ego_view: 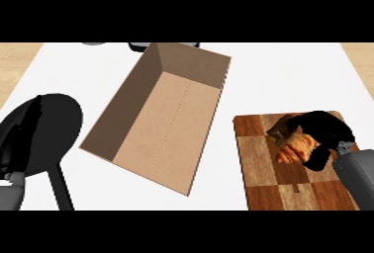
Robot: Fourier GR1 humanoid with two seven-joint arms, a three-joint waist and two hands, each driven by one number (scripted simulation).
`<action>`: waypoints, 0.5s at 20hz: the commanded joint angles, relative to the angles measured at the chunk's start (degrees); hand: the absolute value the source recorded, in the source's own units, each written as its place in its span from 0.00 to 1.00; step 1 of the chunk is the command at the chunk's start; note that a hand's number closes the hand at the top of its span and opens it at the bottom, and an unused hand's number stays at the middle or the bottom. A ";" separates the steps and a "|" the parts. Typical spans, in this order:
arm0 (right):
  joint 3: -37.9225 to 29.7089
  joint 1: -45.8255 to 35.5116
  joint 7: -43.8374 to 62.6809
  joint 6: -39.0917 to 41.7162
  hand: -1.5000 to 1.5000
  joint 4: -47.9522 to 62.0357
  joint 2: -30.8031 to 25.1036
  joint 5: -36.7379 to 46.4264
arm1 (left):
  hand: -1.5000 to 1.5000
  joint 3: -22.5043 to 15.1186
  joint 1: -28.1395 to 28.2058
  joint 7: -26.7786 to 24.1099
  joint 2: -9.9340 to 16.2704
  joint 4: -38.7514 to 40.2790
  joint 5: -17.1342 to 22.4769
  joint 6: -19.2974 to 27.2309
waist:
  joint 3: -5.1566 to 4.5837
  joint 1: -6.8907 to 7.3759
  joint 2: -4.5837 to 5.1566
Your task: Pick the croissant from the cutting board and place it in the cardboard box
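The croissant (294, 148) is lying on the cutting board (263, 173), in its upper middle part. It is showing a golden brown, ridged crust with a darker end toward the top, and only a part of it is visible. The right hand (325, 131) is bending over it from the right side, and its black fingers are curling around the pastry, so the hand is gripping the croissant. The grey forearm is coming in from the lower right edge. The cardboard box (164, 113) is standing open, just beside the board on its left, and is turned at an angle. The left hand (36, 133) is resting open at the left edge, fingers relaxed, holding nothing.
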 commanded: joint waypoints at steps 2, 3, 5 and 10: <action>-0.08 -4.49 -13.57 -7.18 1.00 2.11 5.65 -4.46 | 0.50 -1.50 -2.10 -0.09 -2.04 0.61 -1.37 1.34 | 0.88 1.10 1.30; -1.29 -6.70 -15.61 -8.49 1.00 4.44 5.05 -4.56 | 0.50 -0.57 -1.85 0.58 -0.90 1.16 -0.87 0.46 | 0.84 1.31 1.20; -3.58 -9.06 -18.70 -13.27 1.00 9.86 5.64 -4.54 | 0.50 -1.29 2.36 -1.83 -1.68 -1.26 -1.01 0.38 | 0.82 1.79 1.02; -8.08 -14.13 -20.23 -18.25 1.00 10.48 4.39 -4.27 | 0.50 1.47 0.13 -0.35 0.04 -0.31 -0.12 -0.86 | 0.70 0.01 0.54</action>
